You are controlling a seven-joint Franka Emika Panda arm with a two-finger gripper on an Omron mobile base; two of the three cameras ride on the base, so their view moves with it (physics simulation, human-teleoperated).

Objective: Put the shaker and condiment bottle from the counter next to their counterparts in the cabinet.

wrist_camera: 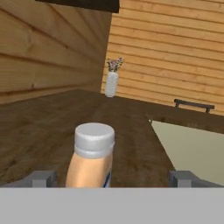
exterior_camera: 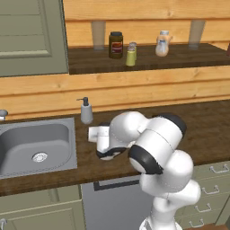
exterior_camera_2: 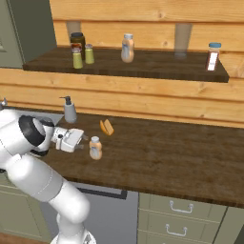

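From my seat, the job looks about half done. Up in the cabinet (exterior_camera_2: 157,71) two yellow-green shakers stand just beside each other — the near one (exterior_camera_2: 77,58) in front and the other (exterior_camera_2: 89,54) a little behind it, both next to the dark brown jar (exterior_camera_2: 76,42). I read that as the shaker from the counter already sitting with its twin, though I cannot say which of the two is which. The matching shelf bottle (exterior_camera_2: 127,48) stands alone further along the shelf, with no partner beside it yet.

What is left is the condiment bottle (exterior_camera_2: 96,147), upright on the counter (exterior_camera_2: 181,162), near the orange wedge (exterior_camera_2: 106,127) and well apart from the soap pump (exterior_camera_2: 70,110). My gripper (exterior_camera_2: 85,141) is level with it and just beside it — in the hand view the bottle fills the middle with a finger tip (wrist_camera: 41,178) on either side. The jaws are spread as wide as they go and I see a gap on both flanks, so nothing is pinched yet.

By my judgement I still have to ease forward a touch, close on the bottle's body below the cap, lift it clear, and carry it up to set it beside its twin on the shelf.
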